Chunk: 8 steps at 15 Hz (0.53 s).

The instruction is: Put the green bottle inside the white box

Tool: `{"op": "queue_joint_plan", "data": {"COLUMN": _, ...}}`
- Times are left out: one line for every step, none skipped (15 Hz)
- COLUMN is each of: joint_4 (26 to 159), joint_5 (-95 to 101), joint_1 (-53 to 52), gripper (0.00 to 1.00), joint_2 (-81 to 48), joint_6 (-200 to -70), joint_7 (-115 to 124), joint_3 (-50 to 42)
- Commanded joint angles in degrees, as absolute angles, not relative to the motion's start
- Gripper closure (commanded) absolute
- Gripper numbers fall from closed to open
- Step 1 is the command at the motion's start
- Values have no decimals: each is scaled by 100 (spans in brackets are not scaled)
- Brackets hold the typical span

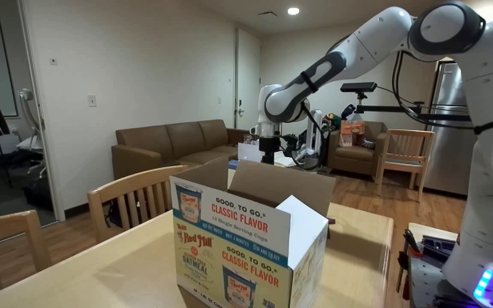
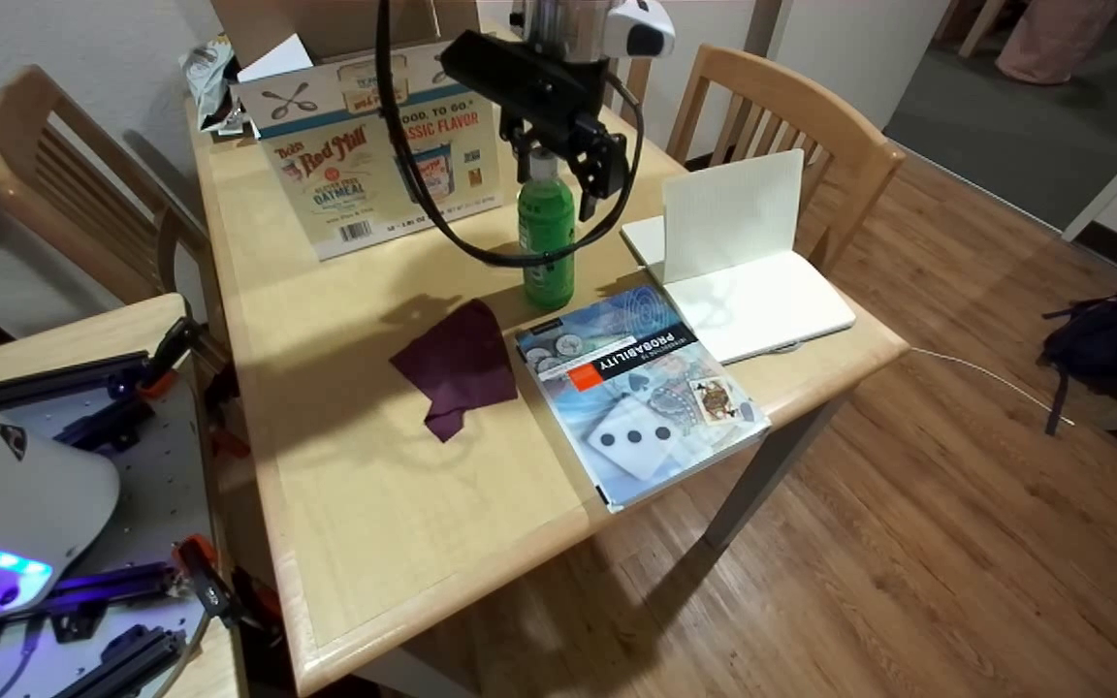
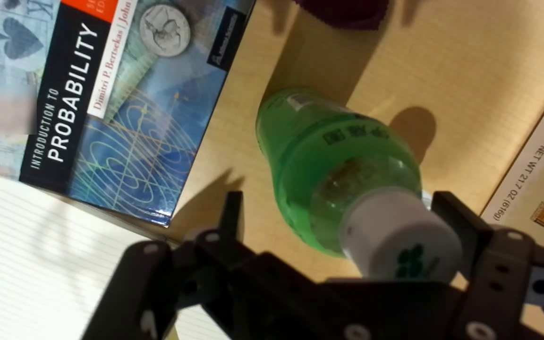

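Note:
The green bottle [image 2: 545, 233], with a white cap, stands upright on the table. It also shows in the wrist view [image 3: 300, 156], and the box hides it in an exterior view. My gripper [image 2: 560, 189] is right over the bottle, pointing down. In the wrist view my gripper [image 3: 339, 203] is open, with the cap between its fingers, nearer the right finger. The white box [image 2: 326, 194] stands beside the bottle with its top flaps open. It also shows in an exterior view [image 1: 233, 239] and at the right edge of the wrist view [image 3: 522, 203]. Its inside is hidden.
A blue probability book [image 2: 646, 388] and an open notebook [image 2: 752, 291] lie close to the bottle. A dark purple cloth [image 2: 462, 364] lies on the table [image 2: 365, 543]. A silvery bag [image 2: 212, 82] is behind the box. Wooden chairs [image 1: 131, 192] stand along the table.

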<state>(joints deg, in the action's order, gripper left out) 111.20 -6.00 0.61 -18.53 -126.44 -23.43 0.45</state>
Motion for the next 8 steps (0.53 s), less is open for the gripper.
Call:
{"op": "queue_joint_plan", "data": {"joint_4": 11102, "joint_5": -526, "joint_1": 152, "gripper": 0, "joint_2": -1846, "joint_6": -12610, "joint_7": -2280, "joint_3": 155}}
{"op": "queue_joint_plan", "data": {"joint_4": 11106, "joint_5": -487, "joint_1": 136, "gripper": 0, "joint_2": -1834, "joint_6": -12603, "joint_7": -2247, "joint_3": 148}}
{"op": "queue_joint_plan", "data": {"joint_4": 11109, "joint_5": -458, "joint_1": 124, "gripper": 0, "joint_2": -1818, "joint_6": -12570, "joint_7": -2190, "joint_3": 138}}
{"op": "queue_joint_plan", "data": {"joint_4": 11111, "joint_5": -424, "joint_1": 108, "gripper": 0, "joint_2": -1806, "joint_6": -12583, "joint_7": -2134, "joint_3": 129}}
{"op": "queue_joint_plan", "data": {"joint_4": 11096, "joint_5": -390, "joint_1": 97, "gripper": 0, "joint_2": -1797, "joint_6": -12558, "joint_7": -2100, "joint_3": 122}}
{"op": "queue_joint_plan", "data": {"joint_4": 11086, "joint_5": -338, "joint_1": 84, "gripper": 0, "joint_2": -1779, "joint_6": -12555, "joint_7": -2078, "joint_3": 117}}
{"op": "queue_joint_plan", "data": {"joint_4": 11064, "joint_5": -285, "joint_1": 68, "gripper": 0, "joint_2": -1767, "joint_6": -12552, "joint_7": -2044, "joint_3": 116}}
{"op": "queue_joint_plan", "data": {"joint_4": 11040, "joint_5": -200, "joint_1": 48, "gripper": 0, "joint_2": -1746, "joint_6": -12520, "joint_7": -1984, "joint_3": 107}}
